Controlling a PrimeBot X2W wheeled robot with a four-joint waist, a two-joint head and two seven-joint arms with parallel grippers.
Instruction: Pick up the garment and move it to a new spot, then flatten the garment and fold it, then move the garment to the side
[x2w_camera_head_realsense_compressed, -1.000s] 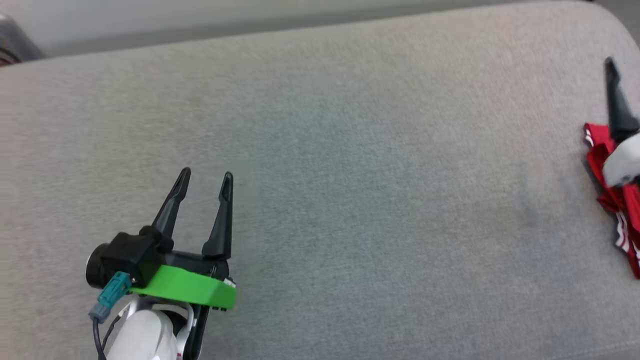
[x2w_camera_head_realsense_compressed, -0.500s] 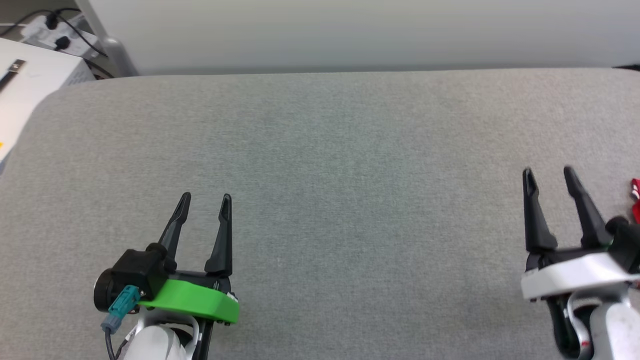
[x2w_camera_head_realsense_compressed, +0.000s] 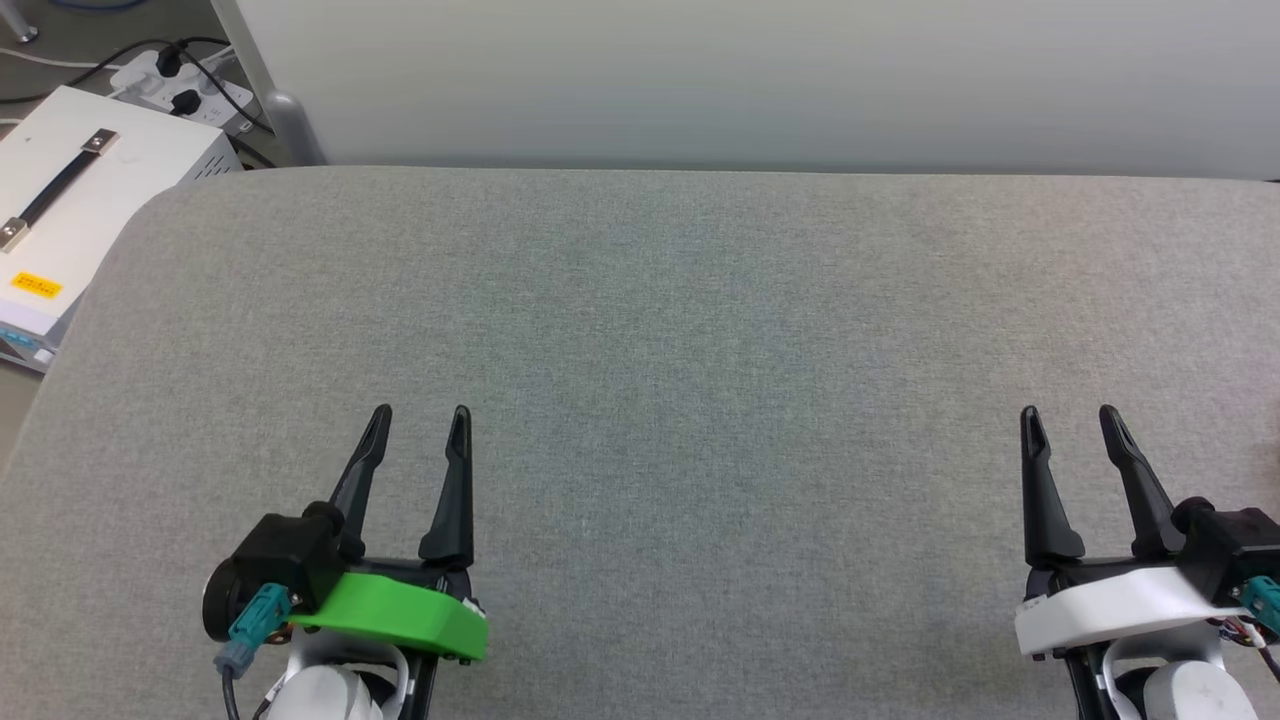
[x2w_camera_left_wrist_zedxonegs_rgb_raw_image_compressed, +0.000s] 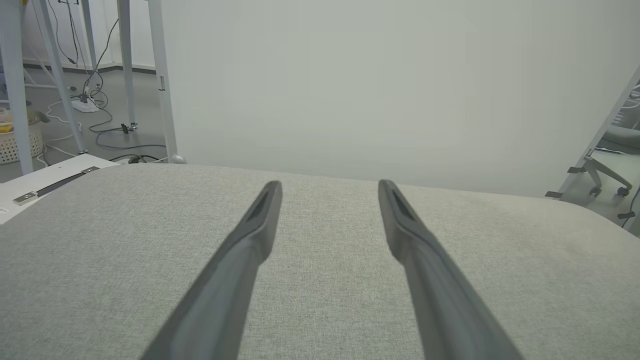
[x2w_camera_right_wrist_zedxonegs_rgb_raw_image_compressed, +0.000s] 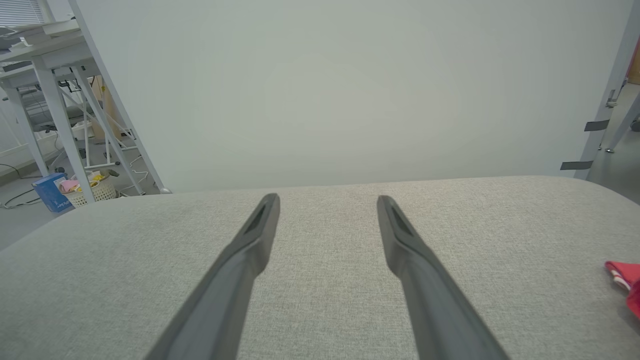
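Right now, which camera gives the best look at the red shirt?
The right wrist view: a red corner of the shirt, with white trim, lies on the grey cushion at that view's right edge, cut off by the frame. The head and left wrist views look across the grey cushion to the wall instead.

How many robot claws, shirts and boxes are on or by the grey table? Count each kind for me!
Grippers: 2 (left gripper, right gripper)
Shirt: 1
Box: 1
Total: 4
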